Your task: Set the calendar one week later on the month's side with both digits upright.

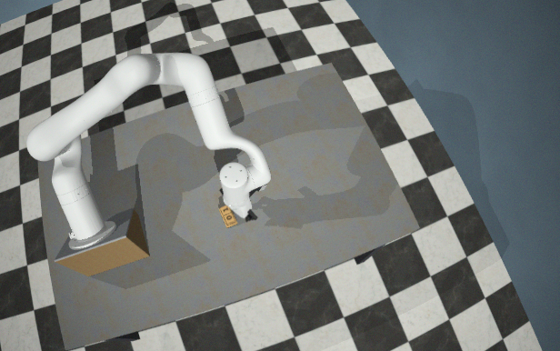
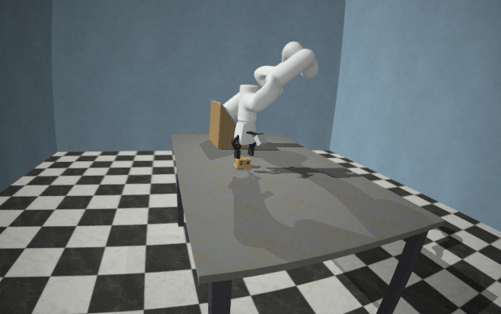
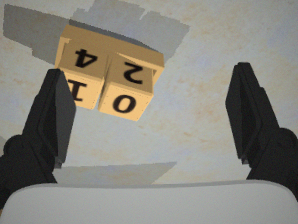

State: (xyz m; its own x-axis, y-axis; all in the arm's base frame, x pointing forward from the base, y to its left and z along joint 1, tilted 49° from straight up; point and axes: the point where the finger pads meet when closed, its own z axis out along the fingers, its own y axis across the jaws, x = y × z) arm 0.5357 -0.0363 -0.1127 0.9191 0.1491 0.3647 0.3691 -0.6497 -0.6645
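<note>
The tan calendar tray [image 1: 234,225] [image 2: 242,167] [image 3: 115,43] lies flat on the table. Two tan cubes stand in it side by side. One cube [image 1: 229,217] [image 2: 241,163] [image 3: 128,89] shows 2 on its side face and 0 on top. The other cube [image 1: 225,210] [image 2: 247,163] [image 3: 89,73] shows 4 on its side face and 1 on top. The exterior view reads 24 upright. No month's name is legible. My gripper [image 2: 244,154] [image 3: 149,84] is open and empty above the calendar. In the wrist view its left finger covers part of the 4 cube.
The grey table [image 1: 291,264] [image 2: 309,211] bears the arm's wedge-shaped brown base [image 1: 106,260] [image 2: 221,130], which stands away from the calendar. The arm's shadows fall across the table around the tray.
</note>
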